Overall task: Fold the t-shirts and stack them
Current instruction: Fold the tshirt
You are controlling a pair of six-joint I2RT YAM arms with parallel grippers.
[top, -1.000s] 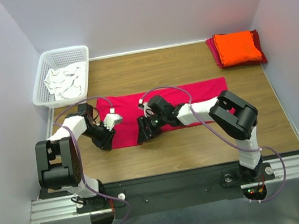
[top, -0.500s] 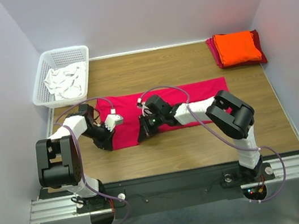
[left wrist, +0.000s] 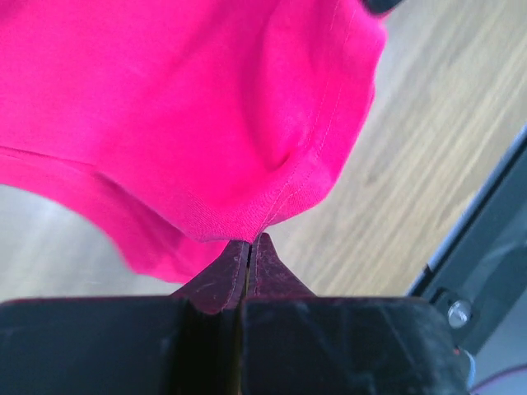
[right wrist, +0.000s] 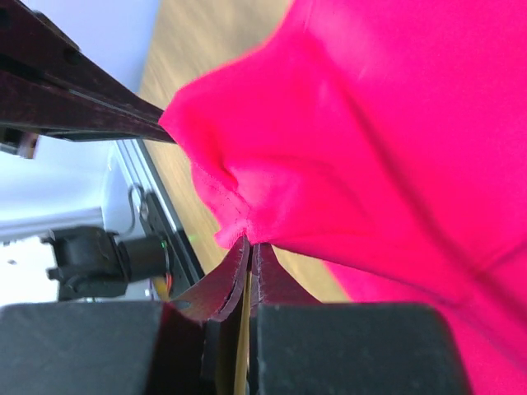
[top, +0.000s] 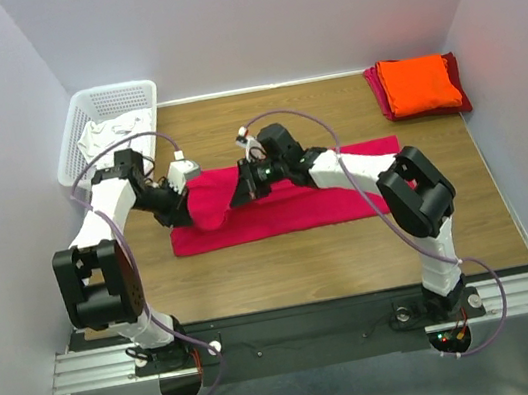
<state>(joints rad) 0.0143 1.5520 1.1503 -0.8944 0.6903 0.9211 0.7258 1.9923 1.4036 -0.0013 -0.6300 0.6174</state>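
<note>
A pinkish-red t-shirt [top: 314, 194] lies spread across the middle of the wooden table. My left gripper [top: 185, 208] is shut on the shirt's hem near its left end, and the cloth [left wrist: 165, 107] hangs bunched from the closed tips [left wrist: 249, 239]. My right gripper [top: 243, 191] is shut on the same hem further right; in its wrist view the fabric [right wrist: 370, 148] drapes from the pinched tips [right wrist: 249, 241]. The held hem is lifted off the table over the shirt. At the back right, an orange t-shirt [top: 417, 83] lies folded on a darker red t-shirt [top: 462, 101].
A white plastic basket [top: 114, 89] holding white cloths [top: 114, 147] stands at the back left, close to the left arm's elbow. Walls close in the table on three sides. A black rail [top: 307, 332] with the arm bases runs along the near edge.
Both grippers closed on the shirt's near hem, then raised it and carried it toward the far side. The shirt's left part is now bunched up.
</note>
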